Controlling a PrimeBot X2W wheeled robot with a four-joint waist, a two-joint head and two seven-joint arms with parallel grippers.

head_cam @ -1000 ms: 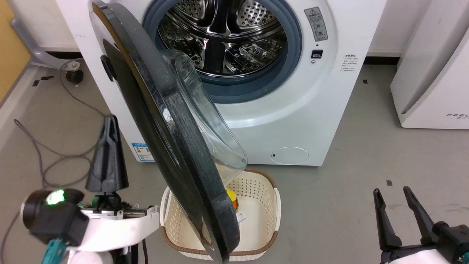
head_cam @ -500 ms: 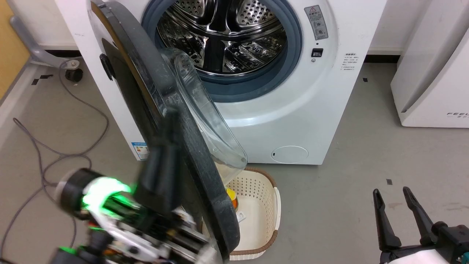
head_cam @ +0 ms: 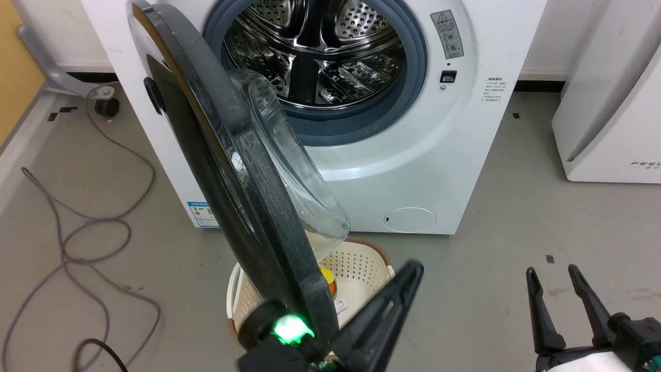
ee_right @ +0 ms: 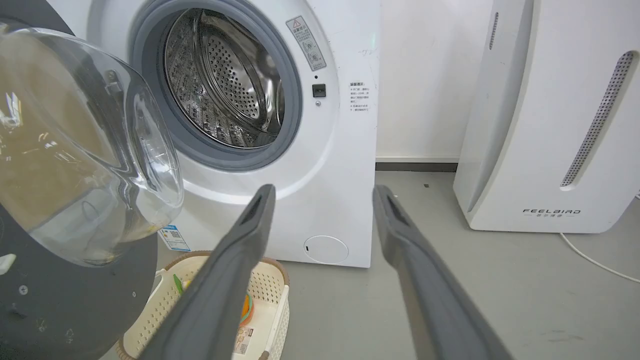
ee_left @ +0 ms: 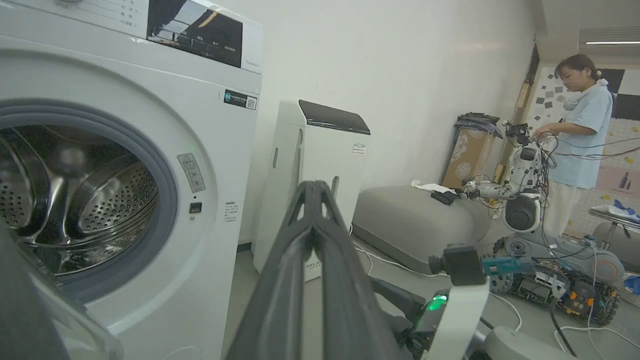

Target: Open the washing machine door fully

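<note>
Door (head_cam: 242, 196) hangs half open; left gripper (head_cam: 405, 276), fingers together, sits beside its inner edge and might slip off pushing; right gripper (head_cam: 551, 274) idles apart.

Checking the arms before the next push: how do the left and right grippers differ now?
The left gripper is shut, fingers together; the right gripper is open, fingers apart. The left gripper slants up-right beside the lower edge of the washing machine door; the right gripper points up over the floor. Both have long dark fingers and hold nothing.
</note>
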